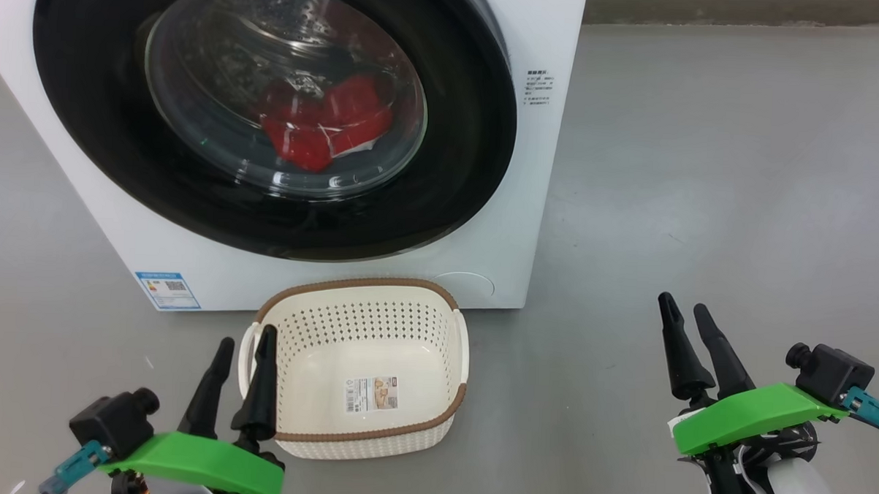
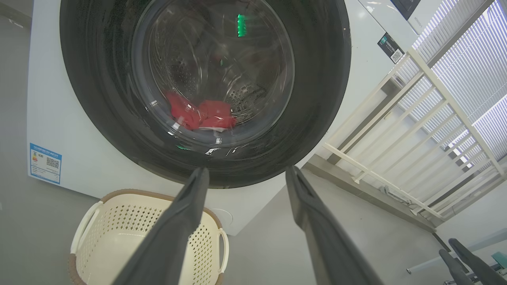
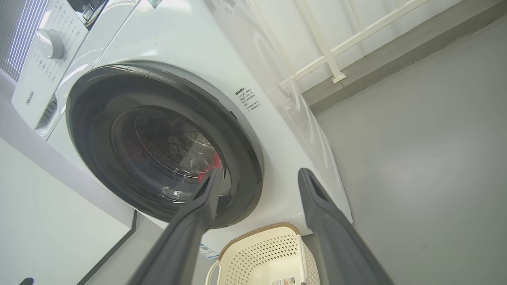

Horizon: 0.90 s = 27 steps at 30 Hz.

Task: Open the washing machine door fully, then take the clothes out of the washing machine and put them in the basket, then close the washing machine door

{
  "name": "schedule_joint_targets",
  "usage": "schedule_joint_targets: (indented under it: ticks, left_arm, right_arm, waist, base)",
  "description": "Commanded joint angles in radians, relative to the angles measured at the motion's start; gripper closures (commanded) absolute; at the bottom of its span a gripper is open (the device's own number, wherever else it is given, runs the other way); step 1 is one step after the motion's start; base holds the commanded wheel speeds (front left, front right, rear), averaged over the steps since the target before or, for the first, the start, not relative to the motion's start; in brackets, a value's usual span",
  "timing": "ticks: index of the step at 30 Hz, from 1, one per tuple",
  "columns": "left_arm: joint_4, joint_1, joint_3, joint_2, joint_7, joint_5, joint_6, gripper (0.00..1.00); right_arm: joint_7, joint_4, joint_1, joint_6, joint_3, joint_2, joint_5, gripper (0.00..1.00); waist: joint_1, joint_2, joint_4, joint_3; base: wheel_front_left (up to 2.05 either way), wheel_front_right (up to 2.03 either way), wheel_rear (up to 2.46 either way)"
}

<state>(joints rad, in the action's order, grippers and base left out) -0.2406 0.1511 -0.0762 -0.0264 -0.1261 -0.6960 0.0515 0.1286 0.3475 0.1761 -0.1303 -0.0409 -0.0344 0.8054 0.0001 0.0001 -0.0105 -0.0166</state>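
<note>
The white washing machine (image 1: 528,228) stands ahead with its round black door (image 1: 92,132) closed flat against the front. Through the glass porthole I see red clothes (image 1: 319,126) lying low in the drum, also red clothes (image 2: 200,113) in the left wrist view. The cream basket (image 1: 368,314) sits on the floor before the machine, with just a paper label on its floor. My left gripper (image 1: 244,346) is open beside the basket's left handle, holding nothing. My right gripper (image 1: 684,308) is open over bare floor to the right.
Grey floor (image 1: 742,177) spreads to the right of the machine. A pale railing (image 2: 416,130) and blinds stand past the machine's right side in the left wrist view. A blue label (image 1: 167,290) marks the machine's lower left corner.
</note>
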Motion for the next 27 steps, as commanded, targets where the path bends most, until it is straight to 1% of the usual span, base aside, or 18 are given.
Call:
schedule_joint_targets:
  ticks: [1,27]
  left_arm:
    - [0.019,0.047,0.014,-0.018,-0.013,0.032,-0.009,0.00]
    - [-0.019,0.111,0.021,-0.022,-0.090,0.316,-0.063,0.00]
  right_arm:
    - [0.014,-0.026,0.053,0.000,-0.016,-0.011,-0.027,0.00]
    - [0.089,-0.013,0.121,0.000,-0.053,-0.014,-0.312,0.00]
  waist:
    - [0.0000,-0.0001,0.000,0.000]
    - [0.0000,-0.0001,-0.006,-0.012]
  base:
    - [0.00,0.00,0.00]
    - [0.00,0.00,0.00]
